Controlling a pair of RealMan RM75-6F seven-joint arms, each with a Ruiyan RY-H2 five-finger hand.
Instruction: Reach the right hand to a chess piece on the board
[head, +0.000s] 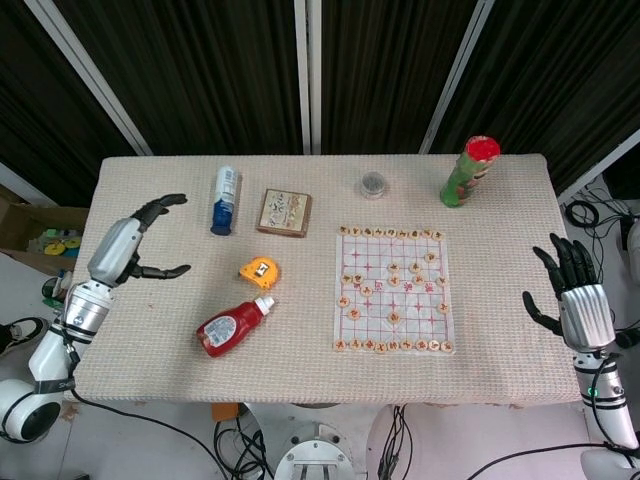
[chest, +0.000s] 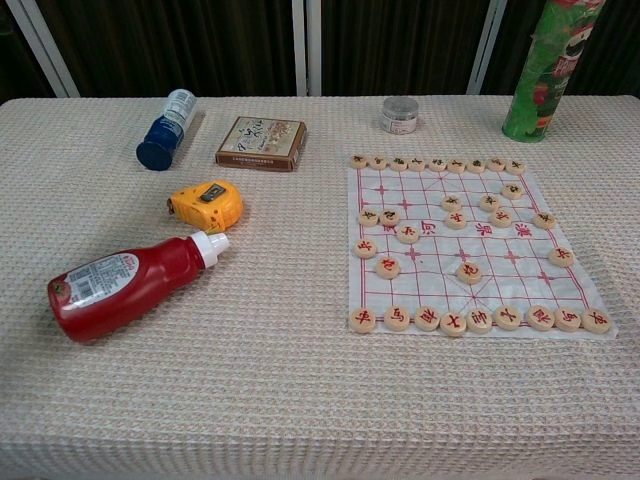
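1. Board lies flat on the right half of the table, its long axis running from the robot's side to the far edge, edges square with the table.
2. Round pieces sit on it: a row on each short edge, others scattered mid-board.
3. Right hand is at the table's right edge, well apart from the board, fingers spread and pointing up, holding nothing.
4. Left hand hangs over the left edge, fingers apart and curved, empty.
5. Ketchup bottle lies on its side left of the board, cap toward the tape measure.
6. Farther back: blue bottle, box, jar, green can.
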